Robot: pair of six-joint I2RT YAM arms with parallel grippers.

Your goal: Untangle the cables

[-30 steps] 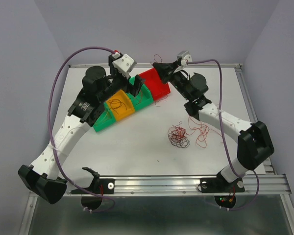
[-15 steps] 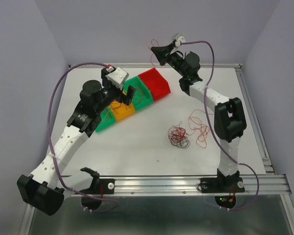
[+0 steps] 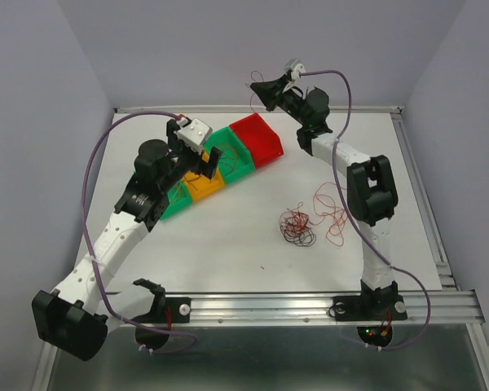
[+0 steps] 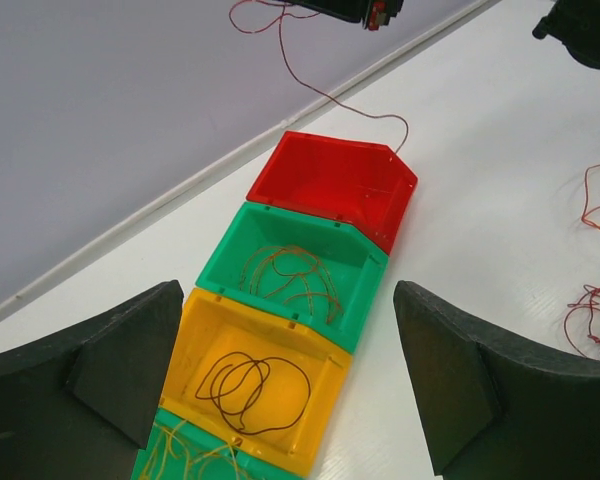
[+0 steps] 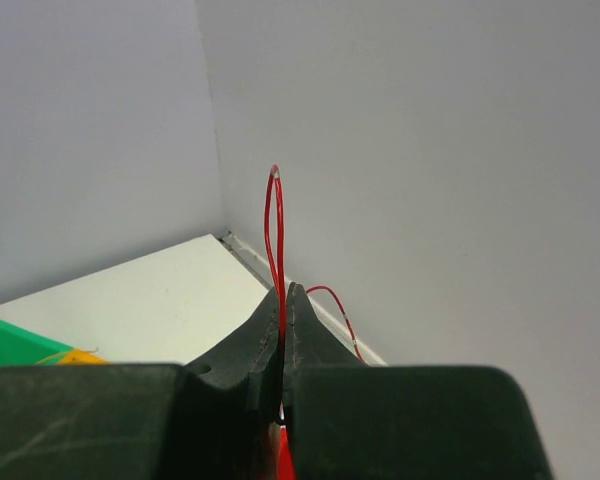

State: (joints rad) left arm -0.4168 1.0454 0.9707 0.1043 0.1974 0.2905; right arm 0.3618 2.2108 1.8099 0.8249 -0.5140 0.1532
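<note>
My right gripper (image 3: pixel 256 84) is raised near the back wall, shut on a thin red cable (image 5: pixel 275 225) that loops up past its tips (image 5: pixel 283 292). In the left wrist view the red cable (image 4: pixel 315 88) trails down toward the red bin (image 4: pixel 310 165). My left gripper (image 3: pixel 200 163) stands wide open above the bins, jaws empty (image 4: pixel 290 292). A dark cable (image 4: pixel 250 385) lies coiled in the yellow bin (image 4: pixel 205 320), and orange cables (image 4: pixel 295 270) lie in the green bin (image 4: pixel 242 232). The tangle of red and dark cables (image 3: pixel 297 226) rests on the table.
A loose red strand (image 3: pixel 330 208) lies right of the tangle. A second green bin (image 3: pixel 169 208) holding yellowish strands ends the bin row on the left. The back wall is close behind the right gripper. Lilac arm cables (image 3: pixel 94 171) arc over both arms.
The right arm has swung down and back from above the red bin toward the wall, carrying the red cable. The left arm has pulled slightly back and down along the bins, still open.
</note>
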